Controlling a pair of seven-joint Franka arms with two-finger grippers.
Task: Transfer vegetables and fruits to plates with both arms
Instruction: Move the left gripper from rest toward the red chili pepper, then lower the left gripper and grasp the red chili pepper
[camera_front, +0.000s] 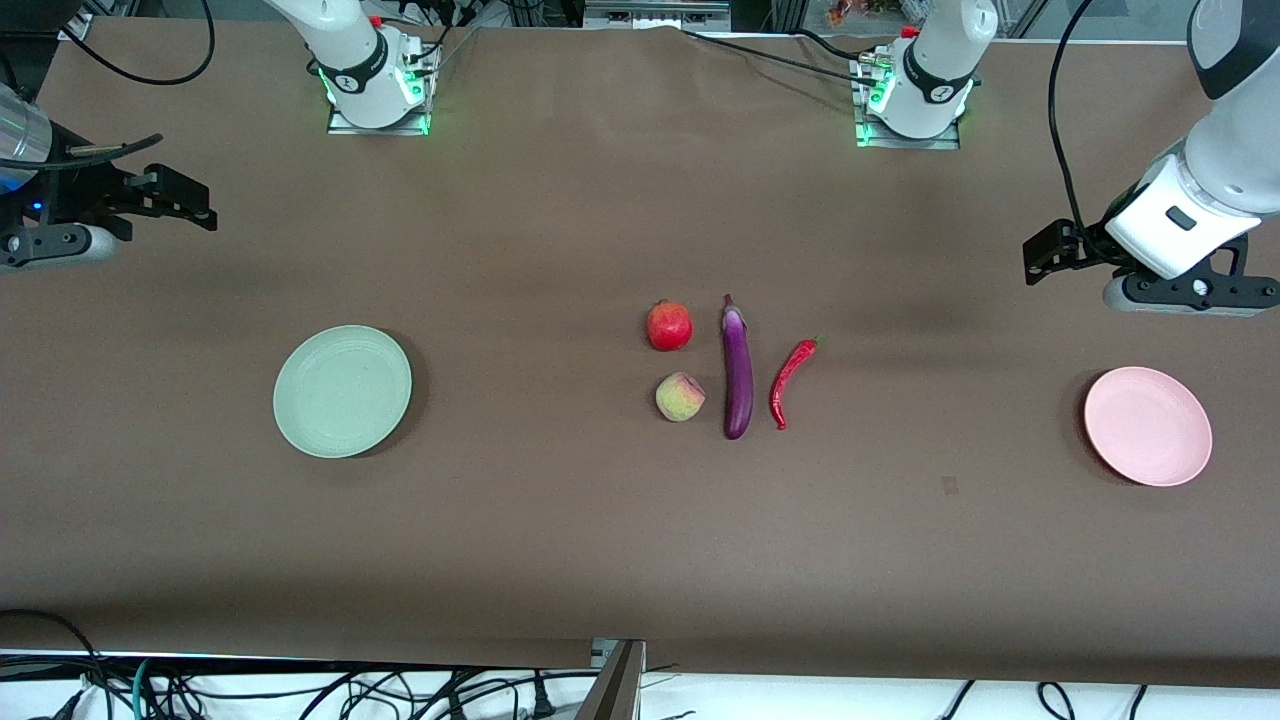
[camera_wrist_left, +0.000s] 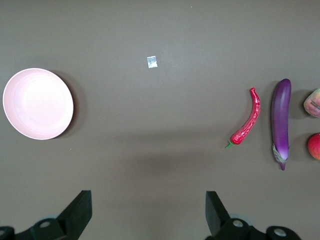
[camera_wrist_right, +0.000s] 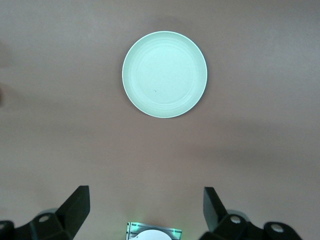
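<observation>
A red pomegranate-like fruit, a yellowish-green peach, a purple eggplant and a red chili lie together mid-table. The pale green plate is toward the right arm's end and the pale pink plate toward the left arm's end; both are bare. My left gripper is open and empty, up in the air over the table by the pink plate. Its wrist view shows its gripper, the pink plate, chili and eggplant. My right gripper is open and empty, high over the table by the green plate.
The arm bases stand along the table's edge farthest from the front camera. A small pale scrap lies between the chili and the pink plate. Cables hang below the table's near edge.
</observation>
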